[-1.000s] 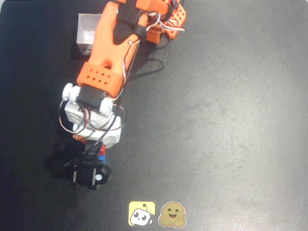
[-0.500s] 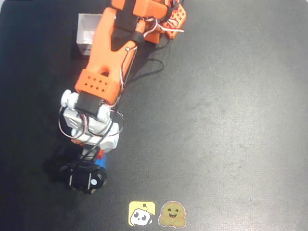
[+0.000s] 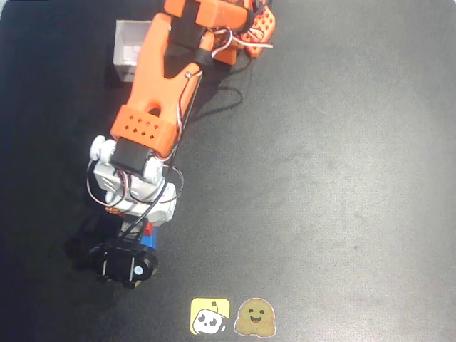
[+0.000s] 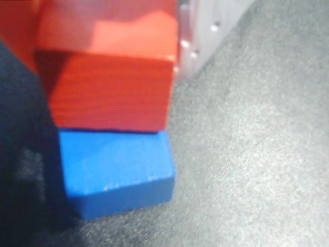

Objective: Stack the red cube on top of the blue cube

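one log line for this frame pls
phase: placing | red cube: on blue cube, at gripper | jaws: cannot tell | blue cube: on table

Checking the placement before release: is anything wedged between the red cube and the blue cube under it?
Nothing visible. In the wrist view the small matte red cube sits directly over the small matte blue cube, with no object between them.

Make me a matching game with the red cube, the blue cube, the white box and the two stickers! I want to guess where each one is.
Things:
1. red cube
2. blue cube
3. white box
4. stickers

Places:
A. bottom edge of the overhead view
B. directly on the black table, under another cube
C. top left of the overhead view, beside the arm
D. on top of another cube

Pairs: 1-D, 2-B, 3-C, 4-A
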You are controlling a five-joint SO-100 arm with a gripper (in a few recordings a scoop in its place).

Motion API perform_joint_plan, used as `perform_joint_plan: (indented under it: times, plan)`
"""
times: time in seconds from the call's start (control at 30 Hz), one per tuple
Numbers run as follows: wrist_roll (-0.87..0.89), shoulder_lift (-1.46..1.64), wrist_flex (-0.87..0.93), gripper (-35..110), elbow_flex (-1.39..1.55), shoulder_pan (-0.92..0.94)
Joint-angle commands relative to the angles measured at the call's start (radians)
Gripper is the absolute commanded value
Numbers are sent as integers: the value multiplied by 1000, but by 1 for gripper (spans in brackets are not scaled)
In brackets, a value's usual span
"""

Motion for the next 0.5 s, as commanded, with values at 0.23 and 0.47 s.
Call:
perform_joint_plan:
  times: [0.23,0.47]
  plan:
    - [9,12,-55,0,-80,8]
    - [9,-9,-78,0,-78,5]
